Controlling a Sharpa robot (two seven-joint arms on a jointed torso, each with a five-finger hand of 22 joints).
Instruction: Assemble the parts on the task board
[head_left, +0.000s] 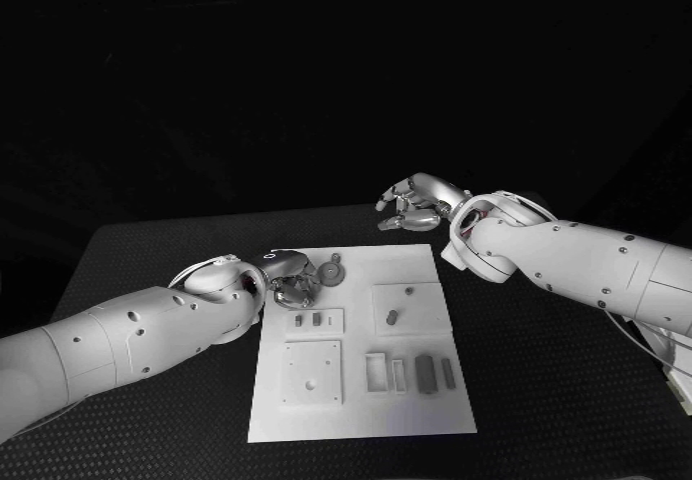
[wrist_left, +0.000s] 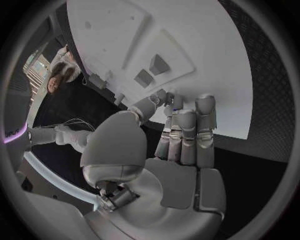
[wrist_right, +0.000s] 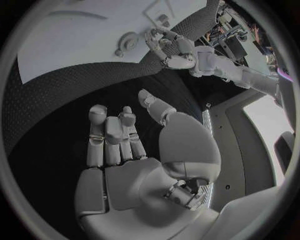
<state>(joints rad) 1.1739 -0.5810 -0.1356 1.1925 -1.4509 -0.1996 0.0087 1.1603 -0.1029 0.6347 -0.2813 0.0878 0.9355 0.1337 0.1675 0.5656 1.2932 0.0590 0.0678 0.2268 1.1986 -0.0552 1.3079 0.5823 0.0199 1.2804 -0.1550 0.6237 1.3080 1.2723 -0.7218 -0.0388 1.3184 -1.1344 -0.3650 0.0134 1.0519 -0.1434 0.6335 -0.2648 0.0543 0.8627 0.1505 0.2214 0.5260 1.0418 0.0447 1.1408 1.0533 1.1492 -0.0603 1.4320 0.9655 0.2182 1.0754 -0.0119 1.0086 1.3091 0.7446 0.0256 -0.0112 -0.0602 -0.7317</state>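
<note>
You'd want to ease your left hand (head_left: 290, 277), maybe empty with fingers loosely curled, onto the round part (head_left: 333, 270) at the task board (head_left: 433, 415)'s far edge, keeping the open right hand (head_left: 414, 203) clear.

Two white arms, smooth rounded shells: left arm (head_left: 130, 335), right arm (head_left: 591, 262), each dotted with small dark screw holes. Thin pale cable looped at the right wrist (head_left: 498, 205); similar loop at the left wrist (head_left: 216, 270). Silver metallic left hand (wrist_left: 178, 145) and right hand (wrist_right: 125, 150), segmented fingers (wrist_left: 187, 125) with rounded tips, bulbous thumb base, exposed mechanical joint below the palm.
</note>
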